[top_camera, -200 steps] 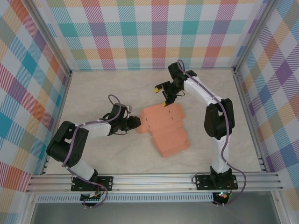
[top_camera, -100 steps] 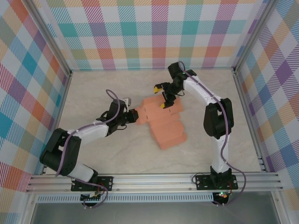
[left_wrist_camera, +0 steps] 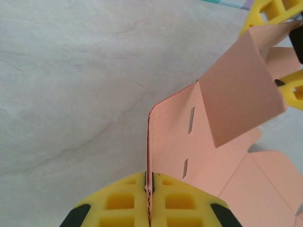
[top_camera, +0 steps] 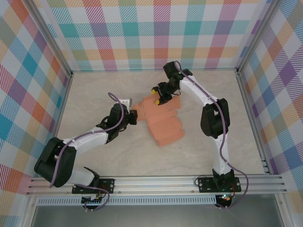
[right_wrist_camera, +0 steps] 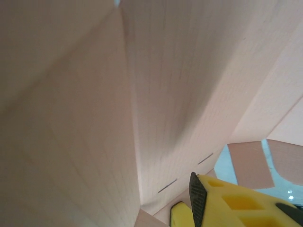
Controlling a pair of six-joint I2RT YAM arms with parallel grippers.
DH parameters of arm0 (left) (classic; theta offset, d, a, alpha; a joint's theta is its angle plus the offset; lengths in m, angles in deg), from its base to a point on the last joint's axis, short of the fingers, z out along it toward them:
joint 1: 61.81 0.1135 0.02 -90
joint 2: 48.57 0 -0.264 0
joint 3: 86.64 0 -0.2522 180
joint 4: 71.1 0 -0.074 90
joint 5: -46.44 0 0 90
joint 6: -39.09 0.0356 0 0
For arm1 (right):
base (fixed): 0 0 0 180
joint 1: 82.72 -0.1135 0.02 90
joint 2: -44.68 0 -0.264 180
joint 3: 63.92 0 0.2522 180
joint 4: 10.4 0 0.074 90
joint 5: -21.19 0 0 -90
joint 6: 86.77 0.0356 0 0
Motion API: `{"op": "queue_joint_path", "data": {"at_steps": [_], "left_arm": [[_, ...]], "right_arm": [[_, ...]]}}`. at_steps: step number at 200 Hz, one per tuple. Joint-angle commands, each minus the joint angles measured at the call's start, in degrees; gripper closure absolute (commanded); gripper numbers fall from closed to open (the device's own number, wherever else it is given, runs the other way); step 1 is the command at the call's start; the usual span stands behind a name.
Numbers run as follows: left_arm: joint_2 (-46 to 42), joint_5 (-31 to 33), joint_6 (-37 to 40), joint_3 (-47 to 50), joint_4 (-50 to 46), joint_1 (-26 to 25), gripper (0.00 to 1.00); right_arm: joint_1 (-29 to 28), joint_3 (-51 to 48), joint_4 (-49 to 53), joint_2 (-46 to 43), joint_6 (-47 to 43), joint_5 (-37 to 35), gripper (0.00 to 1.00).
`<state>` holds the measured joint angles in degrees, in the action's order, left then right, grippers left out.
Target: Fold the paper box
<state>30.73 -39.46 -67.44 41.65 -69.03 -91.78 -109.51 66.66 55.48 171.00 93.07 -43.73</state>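
Yellow foam left fingers (left_wrist_camera: 118,204) are pressed together on one upturned edge of the salmon paper box (top_camera: 163,124). The right fingers (left_wrist_camera: 271,10) stand apart, straddling its raised far end. The box lies unfolded mid-table (top_camera: 94,94), between both arms.

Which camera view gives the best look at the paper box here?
Top external: nearly the whole paper box shows, its panels and tabs laid out. Left wrist shows one edge pinched in the left hand, plus slots and a raised flap. Right wrist shows card close up, little outline.
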Motion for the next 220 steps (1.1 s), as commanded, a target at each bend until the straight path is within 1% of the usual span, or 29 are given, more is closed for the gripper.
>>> {"op": "queue_joint_path", "data": {"at_steps": [1,39,60,72,85,89,93,97,101,105,107,110,114,117,129,138,156,163,175,182,189,199,209,220], "left_arm": [[-0.89,3.61,1.38,0.69,2.18,-0.63,1.0],[-0.47,3.73,1.18,1.0,2.44,-0.59,1.0],[-0.38,3.72,0.73,1.55,3.11,-0.67,1.0],[-0.45,2.52,0.53,1.7,3.45,-0.61,1.0],[-0.63,1.72,-0.03,2.24,4.4,-0.61,0.99],[-0.8,1.93,-0.49,2.46,4.67,-0.61,0.94],[-1.07,2.24,-0.92,2.61,4.66,-0.57,0.86],[-1.45,2.47,-1.18,2.78,4.64,-0.61,0.76],[-1.95,2.51,-1.22,2.92,4.5,-0.53,0.62],[-2.44,2.29,-0.86,3.16,4.4,-0.46,0.41],[-2.81,2.18,-0.65,3.33,4.34,-0.39,0.26],[-3.27,2.23,-0.28,3.59,4.23,-0.35,0.12],[-4.05,2.37,-0.04,3.92,4.13,-0.35,0.03],[-4.6,2.59,0.24,4.25,4.0,-0.22,0.0],[-7.16,3.46,1.05,5.82,3.7,0.62,0.0],[-9.13,3.52,1.2,6.86,3.34,1.77,0.0],[-13.39,1.76,1.3,8.27,1.71,4.72,0.01],[-14.94,0.66,1.61,8.94,1.57,5.8,0.01],[-17.39,-2.05,2.31,10.48,2.53,7.43,0.0],[-18.36,-4.6,2.94,11.22,2.83,8.34,0.0],[-18.73,-7.85,4.45,11.69,2.93,9.16,0.0],[-18.64,-9.4,7.14,12.13,2.96,9.49,0.0],[-17.25,-8.34,9.58,12.2,2.81,9.5,0.0],[-14.66,-6.25,10.27,11.92,3.04,9.5,0.0]], "right_arm": [[-0.28,1.44,2.58,-0.71,-0.87,-1.02,0.53],[-0.38,1.49,2.32,-0.73,-1.24,-1.31,0.67],[-0.38,1.49,1.92,-0.64,-1.29,-1.37,0.79],[-0.38,1.51,1.01,-0.53,-1.72,-1.3,0.85],[-0.31,1.49,-0.85,-0.15,-2.59,-0.38,0.89],[-0.24,1.49,-1.53,-0.05,-3.15,0.03,0.9],[-0.24,1.5,-2.32,0.06,-3.6,0.52,0.9],[-0.24,1.49,-3.13,0.15,-4.31,0.93,0.9],[-0.16,1.49,-4.0,0.3,-5.09,1.56,0.9],[-0.13,1.5,-4.93,0.3,-6.1,1.97,0.91],[-0.12,1.49,-5.34,0.34,-6.59,2.14,0.9],[-0.11,1.51,-6.04,0.32,-7.3,2.48,0.91],[-0.11,1.47,-6.89,0.33,-8.19,3.1,0.91],[-0.11,1.32,-7.7,0.26,-8.9,3.65,0.91],[0.06,-0.2,-12.74,-0.3,-10.75,5.66,0.94],[0.15,-2.48,-16.81,-1.45,-11.59,6.42,0.94],[0.07,-8.88,-28.05,-5.17,-16.25,6.71,0.86],[0.11,-10.95,-30.77,-6.26,-18.18,6.8,0.86],[0.45,-14.12,-36.1,-7.58,-20.54,8.56,0.88],[0.61,-16.78,-41.46,-8.11,-21.16,10.7,0.88],[0.85,-19.71,-46.75,-8.5,-21.39,13.13,0.88],[0.95,-23.16,-52.45,-8.72,-21.47,15.75,0.88],[1.02,-26.44,-57.55,-8.77,-21.13,17.58,0.89],[1.19,-29.4,-61.37,-8.43,-20.64,19.24,0.89]]}}
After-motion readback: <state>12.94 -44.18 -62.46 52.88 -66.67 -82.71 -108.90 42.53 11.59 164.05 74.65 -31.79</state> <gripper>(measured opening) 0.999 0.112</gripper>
